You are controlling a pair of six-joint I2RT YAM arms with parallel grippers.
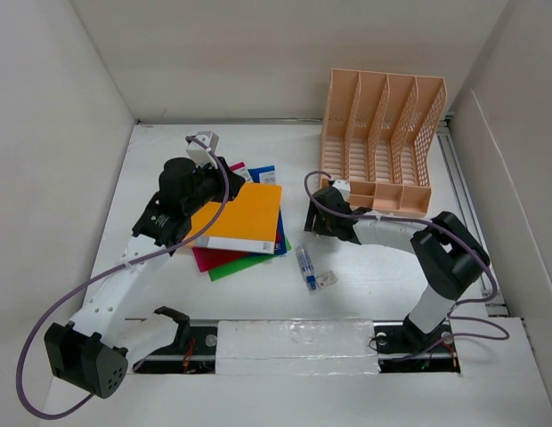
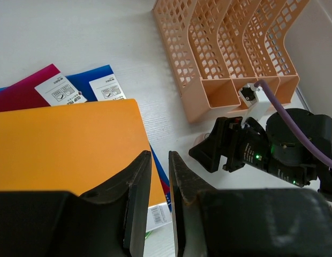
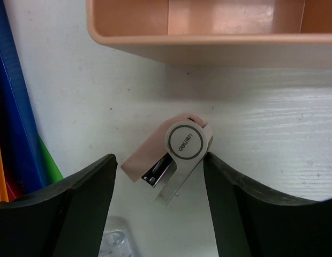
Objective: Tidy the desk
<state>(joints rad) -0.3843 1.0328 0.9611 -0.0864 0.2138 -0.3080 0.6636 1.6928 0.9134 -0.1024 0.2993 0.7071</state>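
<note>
On the white desk (image 1: 365, 285) lies a stack of folders with an orange folder (image 1: 243, 216) on top. My left gripper (image 1: 209, 189) hovers over that stack. In the left wrist view its fingers (image 2: 139, 182) stand a narrow gap apart over the orange folder (image 2: 64, 144), with nothing between them. My right gripper (image 1: 320, 218) is low on the desk in front of the peach file rack (image 1: 383, 133). It is open around a pink and white stapler (image 3: 179, 152) lying flat, whose round head touches the right finger (image 3: 225, 182).
A blue and white pen-like item (image 1: 304, 263) and a small clear piece (image 1: 325, 281) lie near the middle. Blue, green and magenta folders (image 1: 224, 260) stick out under the orange one. A taped rail (image 1: 294, 342) runs along the near edge; white walls surround the desk.
</note>
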